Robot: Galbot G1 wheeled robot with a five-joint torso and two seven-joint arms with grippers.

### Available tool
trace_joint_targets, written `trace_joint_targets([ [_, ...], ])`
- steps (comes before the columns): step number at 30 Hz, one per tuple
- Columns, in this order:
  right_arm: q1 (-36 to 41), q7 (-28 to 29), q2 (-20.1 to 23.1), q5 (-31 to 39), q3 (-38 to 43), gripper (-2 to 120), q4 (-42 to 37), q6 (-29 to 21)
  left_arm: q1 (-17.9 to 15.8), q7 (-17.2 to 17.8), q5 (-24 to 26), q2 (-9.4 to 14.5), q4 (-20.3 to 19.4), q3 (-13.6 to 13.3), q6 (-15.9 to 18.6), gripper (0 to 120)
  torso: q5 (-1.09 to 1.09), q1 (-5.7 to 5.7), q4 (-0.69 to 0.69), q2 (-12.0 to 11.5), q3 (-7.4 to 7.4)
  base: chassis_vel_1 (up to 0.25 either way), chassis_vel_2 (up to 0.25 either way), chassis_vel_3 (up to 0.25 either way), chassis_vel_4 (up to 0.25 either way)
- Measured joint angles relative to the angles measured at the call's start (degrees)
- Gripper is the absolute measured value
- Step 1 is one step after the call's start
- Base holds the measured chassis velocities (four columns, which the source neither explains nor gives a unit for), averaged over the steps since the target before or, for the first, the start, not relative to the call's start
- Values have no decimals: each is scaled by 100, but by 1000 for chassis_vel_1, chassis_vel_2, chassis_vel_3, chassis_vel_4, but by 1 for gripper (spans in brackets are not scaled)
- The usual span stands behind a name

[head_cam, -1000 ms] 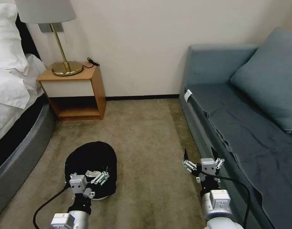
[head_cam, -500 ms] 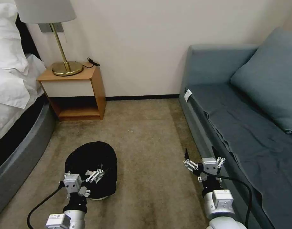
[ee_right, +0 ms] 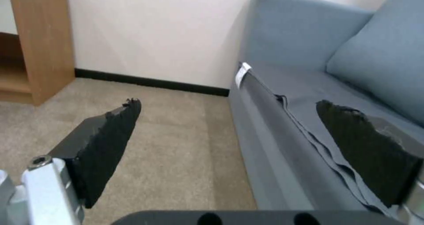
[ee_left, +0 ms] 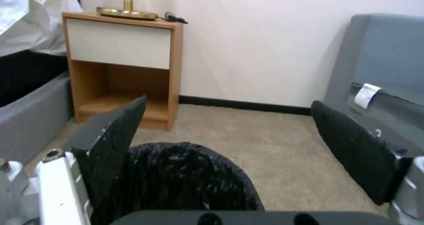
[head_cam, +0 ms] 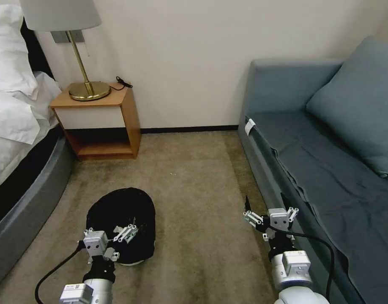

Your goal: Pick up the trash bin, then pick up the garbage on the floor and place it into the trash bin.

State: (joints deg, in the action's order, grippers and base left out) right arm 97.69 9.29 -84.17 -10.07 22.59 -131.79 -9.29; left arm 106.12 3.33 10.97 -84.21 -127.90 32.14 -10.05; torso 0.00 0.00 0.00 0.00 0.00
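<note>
On the beige carpet [head_cam: 194,177], in front of the nightstand [head_cam: 97,122], the trash bin [head_cam: 122,211] is standing with its black liner bunched over the rim. The left gripper [head_cam: 111,230] is hovering at the bin's near rim with its fingers spread wide and holding nothing; in the left wrist view one black pad [ee_left: 117,142] is sitting over the crumpled liner of the trash bin [ee_left: 185,175] while the other pad is hanging clear of it on the sofa side. The right gripper [head_cam: 268,207] is waiting well apart from the bin, just beside the front edge of the grey-blue sofa [head_cam: 329,169], also spread open and empty; the right wrist view is showing its pads framing carpet on one side and sofa cushion on the other.

A small white tag [head_cam: 250,126] is hanging from the sofa's seat edge nearest the wall; any printing on it is too small to read. No other writing is legible.

Beyond the bin, the wooden nightstand is carrying a brass lamp [head_cam: 82,55] with a pale shade, and a black cord [head_cam: 123,82] is lying on its top. A bed [head_cam: 16,126] with white linen is flanking the nightstand on the side away from the sofa. A large blue cushion [head_cam: 359,101] is leaning on the sofa. The carpet between bin and sofa is lying open, with nothing blocking either gripper.
</note>
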Motion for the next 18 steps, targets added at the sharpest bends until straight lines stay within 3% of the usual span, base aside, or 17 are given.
trace_joint_targets([
  [18, 0, -1, -3, -4, -1, 100, -6, -9, -1, -1, 2, 2, 1, 1, 7, 100, 0, 0, 0, 0, 0, 0, 0, 0, 0],
])
